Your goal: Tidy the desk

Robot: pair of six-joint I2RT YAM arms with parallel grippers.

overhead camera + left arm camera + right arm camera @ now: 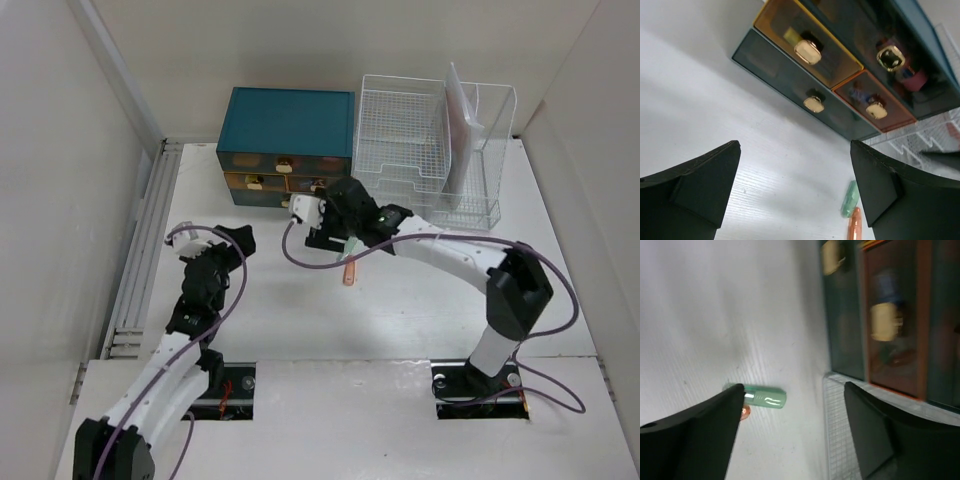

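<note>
The white desk [300, 320] carries a green marker-like tube [353, 249] and an orange pen [349, 271] lying close together near its middle. My right gripper [330, 238] hovers just left of them, open and empty. In the right wrist view the gripper [794, 387] shows the green tube [765, 396] beside its left finger and the orange tip [745, 412] behind it. My left gripper [240, 238] is open and empty over bare desk. In the left wrist view the gripper [795, 150] shows the green tube [850, 199] and orange pen [855, 226] by its right finger.
A teal drawer cabinet [285, 130] with gold knobs stands at the back, its drawers [805, 50] shut. A white wire basket [430, 150] holding a flat packet stands to its right. A grey rail [140, 250] runs along the desk's left edge.
</note>
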